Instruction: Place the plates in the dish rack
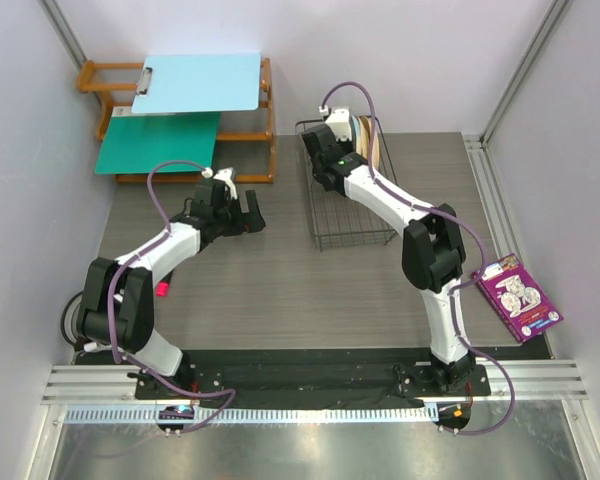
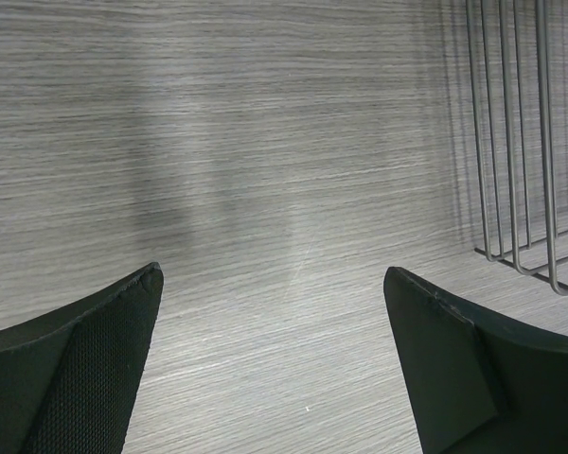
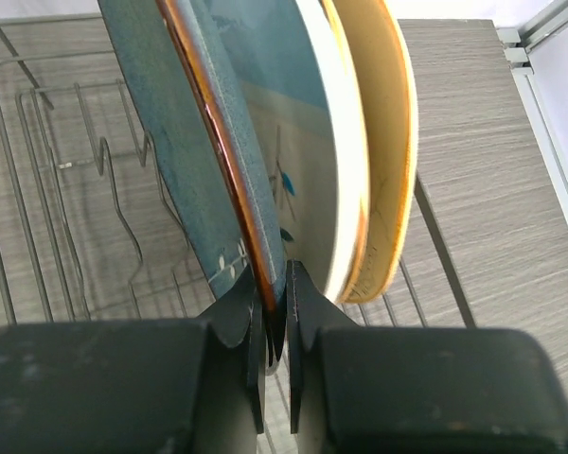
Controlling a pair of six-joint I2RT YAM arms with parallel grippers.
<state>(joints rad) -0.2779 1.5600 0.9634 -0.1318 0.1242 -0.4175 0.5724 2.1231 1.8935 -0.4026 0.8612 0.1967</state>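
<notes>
The right gripper (image 3: 276,317) is at the far right corner of the rectangular black wire dish rack (image 1: 325,228), fingers pressed together on the near rim of the dark teal-grey round plate (image 3: 185,142). It's a thin pinch right on that brownish edge. Packed just beside it are the cream plate with the light-blue band and sprig (image 3: 308,194), then a tan-orange plate (image 3: 390,142) on the outside. That's three I can tell apart. A fourth may be tucked in among them, but I can't make it out.

No plate lies out on the grey wood-grain table (image 1: 280,290), so I'd call this the tail end of the job. What's left looks like seating the pinched plate between the prongs and letting go.

The rack's long axis runs away from the arms, near to far. The plates stand on edge in line with it, so their rims face the arms and their faces look left and right across the rack.

Over on the other side, the left gripper (image 1: 248,215) hovers over bare table near the rack's left wall, fingers spread wide with nothing between them.
</notes>
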